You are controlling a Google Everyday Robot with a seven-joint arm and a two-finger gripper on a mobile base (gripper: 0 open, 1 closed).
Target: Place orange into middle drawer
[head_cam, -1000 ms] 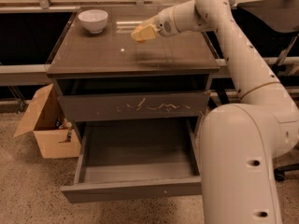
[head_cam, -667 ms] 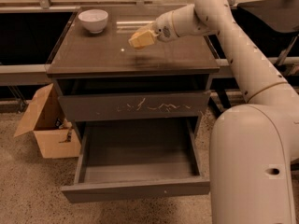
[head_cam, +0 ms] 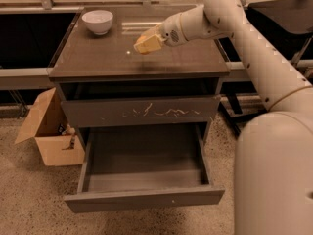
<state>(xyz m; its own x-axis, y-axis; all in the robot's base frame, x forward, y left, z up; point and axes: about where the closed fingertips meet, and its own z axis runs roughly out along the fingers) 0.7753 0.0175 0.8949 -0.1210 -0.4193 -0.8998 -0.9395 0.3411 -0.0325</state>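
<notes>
My gripper hovers just above the middle of the cabinet top, at the end of the white arm that reaches in from the right. The orange shows partly; it is held in the gripper. The middle drawer is pulled fully out below. Its plain front panel has one tiny pale dot, and its inside holds nothing. The gripper is well above and behind the open drawer.
A white bowl stands at the back left of the cabinet top. A closed grey drawer front with pale scratches sits above the open drawer. An open cardboard box is on the floor at the left. My white body fills the right.
The gripper has moved a little lower and toward the front of the cabinet top. The bowl and the drawers have not moved.
</notes>
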